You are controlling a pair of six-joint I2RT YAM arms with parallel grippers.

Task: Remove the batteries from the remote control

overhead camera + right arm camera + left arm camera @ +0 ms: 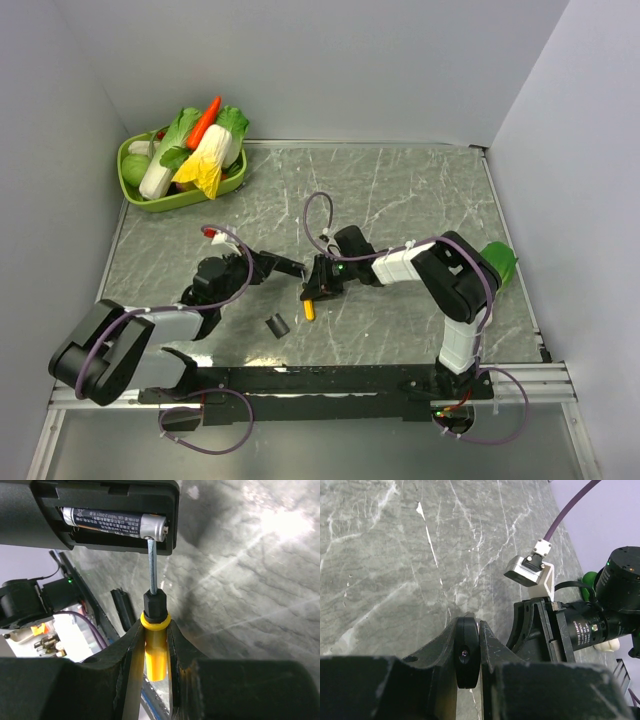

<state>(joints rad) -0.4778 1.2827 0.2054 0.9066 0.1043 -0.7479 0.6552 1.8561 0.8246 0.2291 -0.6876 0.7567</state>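
Note:
My left gripper (252, 266) is shut on one end of the slim black remote control (285, 265) and holds it level above the table. In the left wrist view the jaws (468, 626) pinch the remote's edge (467, 652). My right gripper (322, 283) is shut on a small yellow screwdriver (309, 309). In the right wrist view the jaws (156, 626) clamp its yellow handle (156, 652). Its metal tip touches the end of a battery (112, 522) in the remote's open compartment (172, 510).
A short stubby black piece (276, 324) lies on the table in front of the grippers. A green basket (150, 198) of toy vegetables stands at the back left. A green object (498, 262) sits behind the right arm at the right edge.

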